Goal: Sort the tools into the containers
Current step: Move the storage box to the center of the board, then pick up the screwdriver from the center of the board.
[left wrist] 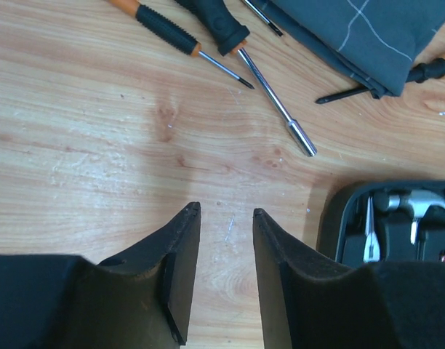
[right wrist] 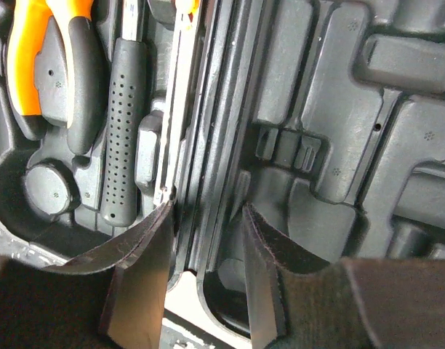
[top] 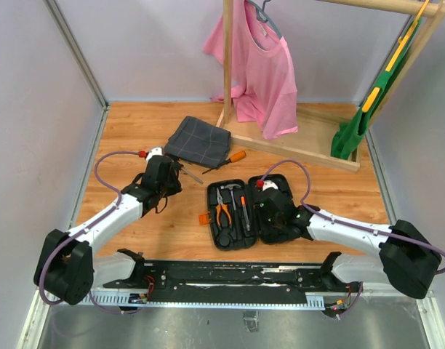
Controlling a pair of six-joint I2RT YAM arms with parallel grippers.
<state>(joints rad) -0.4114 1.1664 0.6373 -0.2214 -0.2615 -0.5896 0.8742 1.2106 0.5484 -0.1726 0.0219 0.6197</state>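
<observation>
The black tool case (top: 281, 185) lies open at the table's middle. Its left half holds orange-handled pliers (top: 222, 212), a hammer (top: 232, 193) and a utility knife. My right gripper (top: 270, 211) is open and empty, low over the case, its jaws either side of the hinge ridge (right wrist: 206, 211); the pliers (right wrist: 41, 65) and hammer handle (right wrist: 124, 131) lie to their left. My left gripper (left wrist: 226, 212) is open and empty above bare wood left of the case (left wrist: 346, 211). Ahead of it lie a screwdriver (left wrist: 179, 40) and a nut driver (left wrist: 270, 94). Another screwdriver (top: 233, 158) lies by the cloth.
A dark grey checked cloth (top: 198, 140) lies behind the left gripper, partly over one screwdriver (left wrist: 382, 83). A wooden rack (top: 295, 142) with a pink shirt (top: 262, 73) and a green garment (top: 357, 123) stands at the back right. Walls enclose the table.
</observation>
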